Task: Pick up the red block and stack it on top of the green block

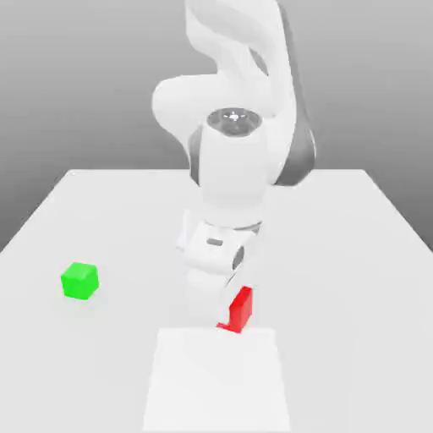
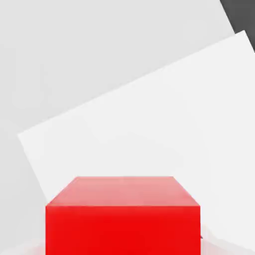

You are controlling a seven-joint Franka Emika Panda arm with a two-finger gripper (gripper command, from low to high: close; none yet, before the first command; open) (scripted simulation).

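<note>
- Right, red block (image 1: 238, 309) sits lower centre of the exterior frame, just at the far edge of the pale square patch (image 1: 216, 385) on the table (image 1: 355, 245).
- Arm's hand is directly over it, wrist pointing down — looks like a top-down pick.
- Gripper (image 1: 221, 315) is clamped shut on the red block; hand view has the block (image 2: 122, 219) filling the lower middle, square to the camera.
- Block appears tilted or just off the surface in the exterior view; can't tell which.
- Green block (image 1: 80, 281) is at the left of the exterior frame, well apart, nothing on top.
- My read: grasp done, lift and carry across to green come next.
- Risk: stack target is the smaller cube, so centring matters.
</note>
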